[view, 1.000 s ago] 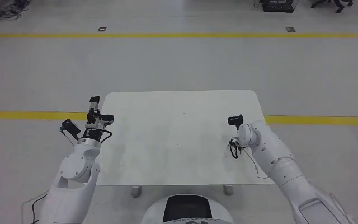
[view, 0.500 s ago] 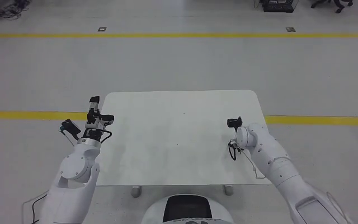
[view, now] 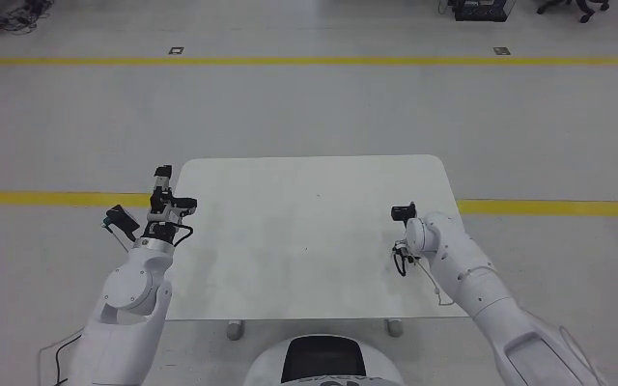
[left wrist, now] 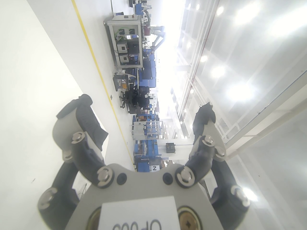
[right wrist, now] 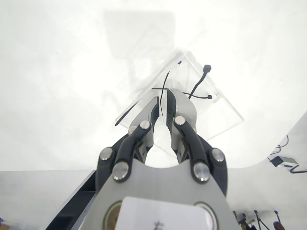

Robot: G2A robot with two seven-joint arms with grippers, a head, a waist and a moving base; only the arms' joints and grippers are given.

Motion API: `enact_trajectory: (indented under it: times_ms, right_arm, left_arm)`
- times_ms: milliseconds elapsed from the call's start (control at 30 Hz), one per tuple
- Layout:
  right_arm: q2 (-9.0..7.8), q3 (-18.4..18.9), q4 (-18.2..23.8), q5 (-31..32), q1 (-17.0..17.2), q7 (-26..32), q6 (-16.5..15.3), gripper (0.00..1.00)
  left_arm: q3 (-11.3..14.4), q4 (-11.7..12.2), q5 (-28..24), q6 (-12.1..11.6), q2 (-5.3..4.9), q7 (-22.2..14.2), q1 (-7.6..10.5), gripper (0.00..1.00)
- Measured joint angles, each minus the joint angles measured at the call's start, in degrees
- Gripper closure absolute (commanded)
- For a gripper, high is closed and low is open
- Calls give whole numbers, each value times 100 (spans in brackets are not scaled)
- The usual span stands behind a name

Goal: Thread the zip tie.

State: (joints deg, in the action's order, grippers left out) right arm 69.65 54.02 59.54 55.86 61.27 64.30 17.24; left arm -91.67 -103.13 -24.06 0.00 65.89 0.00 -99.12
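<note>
Where the right hand (right wrist: 163, 94) hangs low over the clear tray (right wrist: 144, 90), its two pads (right wrist: 156, 111) have just shut to a narrow gap. The thin tail of one black zip tie (right wrist: 165, 82) runs up through the gap. Light shows on both sides of the tail, but with the hand shut I read this as a pinch just made. The hand lies along the tail's length, likely so the pads meet its flat sides. Cannot tell whether the tail rests on the tray floor or stands off it.

Just past the pads, inside the tray: two more ties (right wrist: 198, 82), heads toward one side wall, one curved, one straighter. They cross close beside the chosen tail. A careless close could have caught the wrong strand.

Edges: the tray sits corner-on to the hand, with clear walls. The tie must come up over a wall before any threading. The edge of the surface (view: 309, 212) and a rounded corner lie close behind the tray on the arm's side, so there is little room to draw back. Beyond the tray's far corner the surface runs broad, the better way to pull.

Well apart from the tray, at the opposite edge of the surface, the left hand (left wrist: 144, 104) is held up. Its pads are spread wide, holding nothing, aimed out at the room. I judge it is waiting to meet a lifted tie.
</note>
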Motion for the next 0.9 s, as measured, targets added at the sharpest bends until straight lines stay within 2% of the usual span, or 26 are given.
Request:
enact_trajectory:
  times_ms: [433,533,667,900]
  right_arm:
    - [86,-70,-230,25,-95,-22,-15,93]
    - [101,-78,-264,40,-110,-19,-16,100]
    - [117,-78,-303,56,-131,4,-6,100]
    - [63,55,29,208,-122,334,-33,100]
  left_arm:
    - [0,0,0,0,0,0,0,0]
    - [0,0,0,0,0,0,0,0]
    - [0,0,0,0,0,0,0,0]
    - [0,0,0,0,0,0,0,0]
